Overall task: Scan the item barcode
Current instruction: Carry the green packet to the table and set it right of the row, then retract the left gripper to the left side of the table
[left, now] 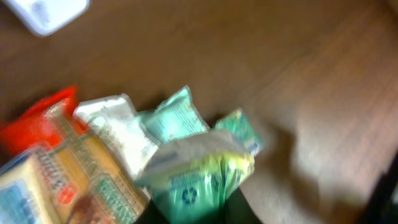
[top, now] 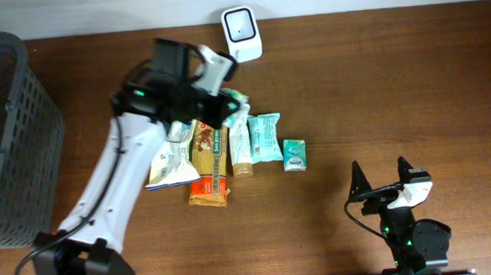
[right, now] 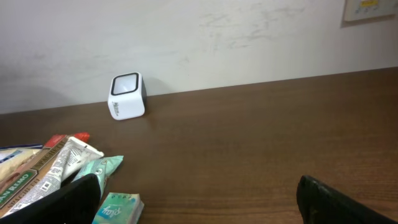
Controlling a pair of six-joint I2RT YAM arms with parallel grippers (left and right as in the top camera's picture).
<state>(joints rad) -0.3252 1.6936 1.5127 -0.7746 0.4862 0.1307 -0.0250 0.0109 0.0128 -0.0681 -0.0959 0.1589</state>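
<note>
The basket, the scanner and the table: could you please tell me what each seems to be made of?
Basket: grey lattice walls, likely moulded plastic, matte. Scanner: smooth white hard plastic shell, dark glassy window. Table: brown wood or wood-look laminate, visible grain, slight sheen.

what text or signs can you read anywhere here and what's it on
"AN REMO": long tan packet, first letters cut off.
Recycling symbol: green pouch closest to the left wrist camera.
Everything else, including the scanner and wall plate: too small or blurred to read.
</note>
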